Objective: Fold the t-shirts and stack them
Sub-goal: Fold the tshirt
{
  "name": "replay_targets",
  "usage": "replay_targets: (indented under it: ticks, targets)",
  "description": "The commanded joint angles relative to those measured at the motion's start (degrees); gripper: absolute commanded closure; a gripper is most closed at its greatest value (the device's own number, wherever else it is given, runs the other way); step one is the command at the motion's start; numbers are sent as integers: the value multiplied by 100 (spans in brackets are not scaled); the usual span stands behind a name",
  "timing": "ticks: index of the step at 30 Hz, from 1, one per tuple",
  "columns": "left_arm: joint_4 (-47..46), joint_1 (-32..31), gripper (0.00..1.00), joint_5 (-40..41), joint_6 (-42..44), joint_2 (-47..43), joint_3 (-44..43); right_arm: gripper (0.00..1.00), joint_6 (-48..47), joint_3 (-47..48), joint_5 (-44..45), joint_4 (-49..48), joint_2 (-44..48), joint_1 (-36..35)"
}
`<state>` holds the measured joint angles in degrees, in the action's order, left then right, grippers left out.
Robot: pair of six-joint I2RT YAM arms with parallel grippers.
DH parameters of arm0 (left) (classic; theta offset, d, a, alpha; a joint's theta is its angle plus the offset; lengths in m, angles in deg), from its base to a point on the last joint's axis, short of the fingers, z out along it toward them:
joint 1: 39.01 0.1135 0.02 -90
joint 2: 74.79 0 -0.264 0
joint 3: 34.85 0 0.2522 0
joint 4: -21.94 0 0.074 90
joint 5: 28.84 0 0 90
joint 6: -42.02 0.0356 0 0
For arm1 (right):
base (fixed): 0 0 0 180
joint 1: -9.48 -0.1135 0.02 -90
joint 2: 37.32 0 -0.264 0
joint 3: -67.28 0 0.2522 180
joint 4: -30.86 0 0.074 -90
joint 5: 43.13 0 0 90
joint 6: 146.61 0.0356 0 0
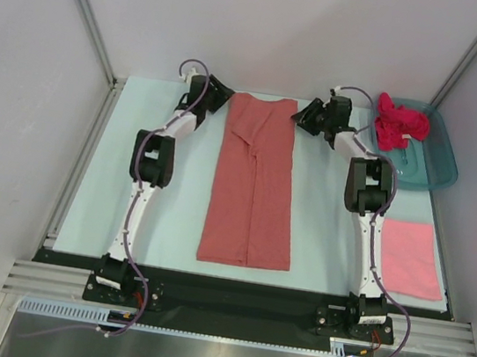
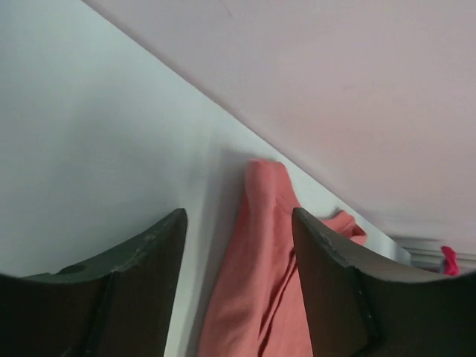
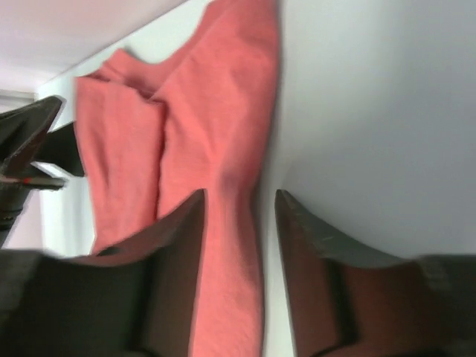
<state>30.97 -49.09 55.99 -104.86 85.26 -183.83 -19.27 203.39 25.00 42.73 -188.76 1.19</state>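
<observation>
A salmon-coral cloth t-shirt (image 1: pixel 253 185) lies flat in the middle of the pale bench (image 1: pixel 319 234) on my screen. It is folded lengthwise into a long, narrow strip, with one short end toward the far wall and the other toward the arm bases. A crease runs down its length.

I see the left pincer (image 1: pixel 222 94) at the strip's far left corner, its jaws apart and clamped on nothing. In the left wrist view its dark fingers (image 2: pixel 141 282) stand spread over the bench, with the shirt's edge lying under the gap.

The right pincer (image 1: pixel 304 117) sits at the far right corner, its jaws also apart and empty. In the right wrist view the cloth's long edge lies flat below its fingers (image 3: pixel 171 275).

A lighter pink cloth t-shirt (image 1: pixel 411 258), folded into a neat rectangle, rests by the bench's right edge just beside the right arm, well apart from the strip. A bright magenta cloth t-shirt (image 1: pixel 399 123) lies crumpled in the teal plastic tub (image 1: pixel 436 166) at the far right corner, bunched over its far-left rim.
</observation>
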Motion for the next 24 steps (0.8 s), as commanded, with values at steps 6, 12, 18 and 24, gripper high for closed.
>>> replay_targets:
  ticks: [6,12,18,24]
  targets:
    - [1527,385,34,-89,1767,-3270,2246,30,-1115,-181,1536,3149,1683,126]
    - [1012,183,35,-519,1733,-5999,6314,25,-1019,-3639,1801,2784,3811,56]
    - [781,-510,34,-801,1505,-8198,9168,24,-834,-6200,1256,2527,5650,-662]
    - [851,-1345,34,-591,1102,-9719,11059,25,-387,-7935,772,2316,7389,-1253]
